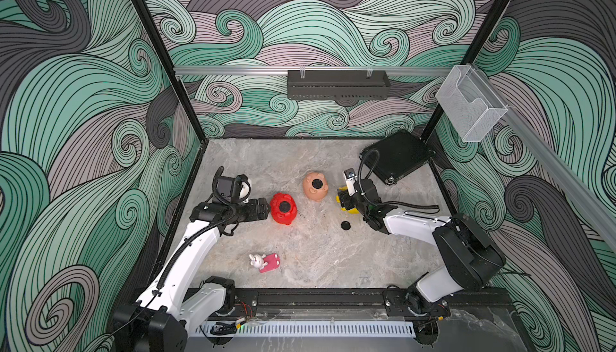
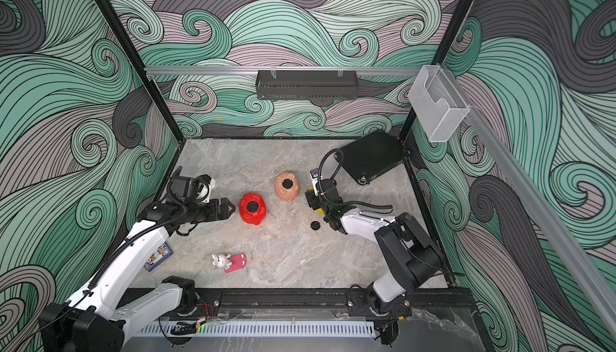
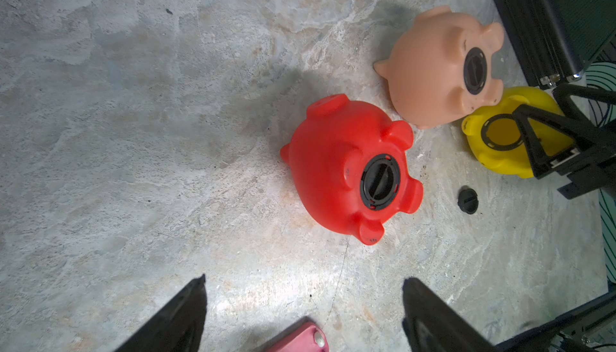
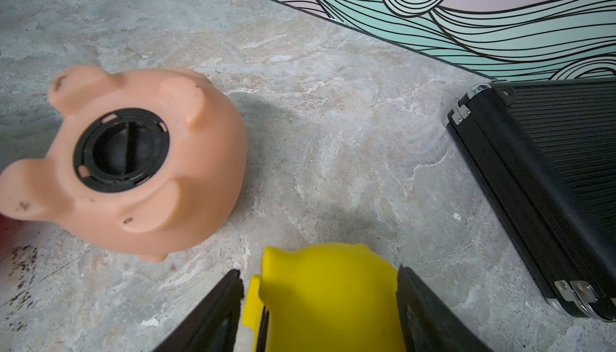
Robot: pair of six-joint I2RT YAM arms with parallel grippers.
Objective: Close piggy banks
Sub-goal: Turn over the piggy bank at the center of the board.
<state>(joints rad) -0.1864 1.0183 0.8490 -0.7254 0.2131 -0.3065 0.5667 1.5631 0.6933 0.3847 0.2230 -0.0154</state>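
Fingers [image 4: 220, 307] of the right gripper [image 4: 319, 272] straddle the yellow pig [image 4: 328, 310], 3 o'clock of the peach pig [image 1: 315, 185]; left gripper [image 3: 304, 278] gapes empty. 2 of 3 plugged; yellow's plug [image 1: 345, 225] lies loose at its 6 o'clock.

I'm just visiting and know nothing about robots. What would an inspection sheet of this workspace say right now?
Surface: grey marbled tabletop, a few dark specks.
Job's things: red plastic pig and peach-pink plastic pig, bellies up, black plugs fitted; yellow plastic pig, belly hole open; loose black round plug on the table nearby.
Clutter: white bunny toy with pink flat piece; black ribbed case.
Tools: left tool open, empty; right tool straddles the yellow pig, grip unclear.
Cables: black corrugated hose running along each arm.
Surroundings: wave-patterned walls, black perforated shelf, white mesh holder.
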